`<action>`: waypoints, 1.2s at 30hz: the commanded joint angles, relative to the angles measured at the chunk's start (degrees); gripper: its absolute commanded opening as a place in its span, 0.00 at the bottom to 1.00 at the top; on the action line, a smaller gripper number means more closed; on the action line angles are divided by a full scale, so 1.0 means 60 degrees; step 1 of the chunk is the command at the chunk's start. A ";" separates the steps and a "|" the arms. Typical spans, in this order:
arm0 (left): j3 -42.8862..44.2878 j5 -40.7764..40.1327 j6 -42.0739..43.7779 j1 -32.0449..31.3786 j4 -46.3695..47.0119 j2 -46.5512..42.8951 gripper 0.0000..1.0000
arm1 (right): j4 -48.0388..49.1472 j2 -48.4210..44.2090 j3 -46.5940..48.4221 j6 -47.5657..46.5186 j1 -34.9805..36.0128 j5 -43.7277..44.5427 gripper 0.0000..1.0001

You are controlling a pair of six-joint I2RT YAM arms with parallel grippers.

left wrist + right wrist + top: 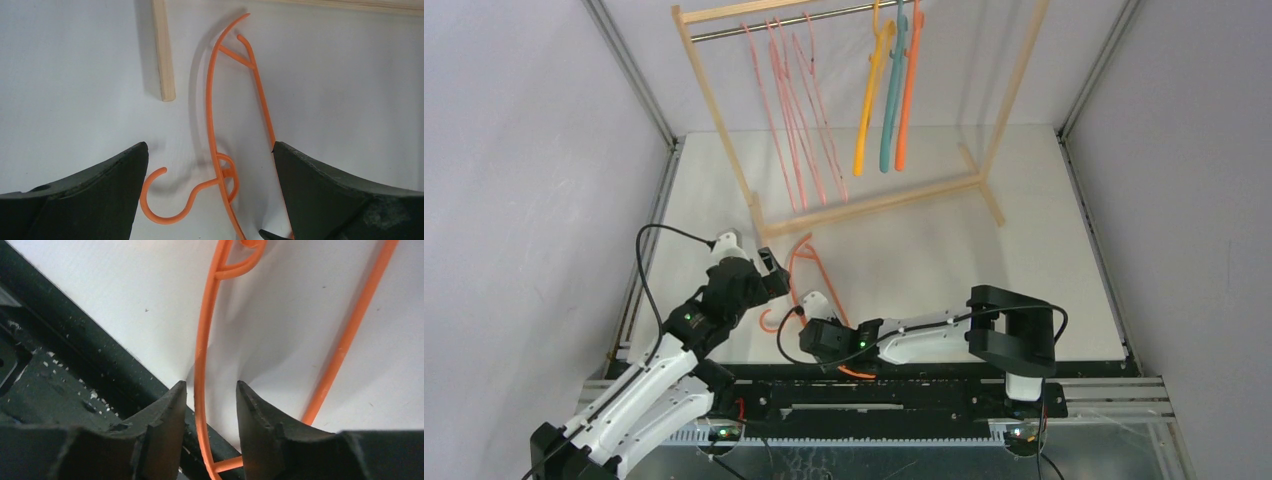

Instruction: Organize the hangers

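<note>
R gripper (210, 386) jaws partly apart, straddling one thin arm of orange hanger (204, 330), not clamped. Hanger lies on white table (125, 290), by black rail (60, 375).

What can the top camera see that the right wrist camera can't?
Only the top camera shows the wooden rack with pink hangers and a teal hanger hanging on it, plus the left gripper. Only the right wrist camera shows up close that the right gripper has a finger on each side of a thin bar, not touching it. Both show the orange hanger lying on the table.
</note>
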 commanded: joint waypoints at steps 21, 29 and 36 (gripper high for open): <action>0.0867 0.0079 0.0482 0.0076 0.0353 0.0470 0.99 | -0.2358 -0.8177 -0.2526 0.0860 -0.3819 -0.2615 0.00; 0.1266 0.0254 0.0625 0.0066 0.0477 0.0858 0.99 | -0.3782 -1.0454 -0.1785 0.0351 -0.8052 -0.5528 0.00; 0.1371 0.0375 0.0700 0.0059 0.0636 0.1078 0.99 | -0.4273 -1.0685 -0.0905 0.0185 -1.0533 -0.7459 0.00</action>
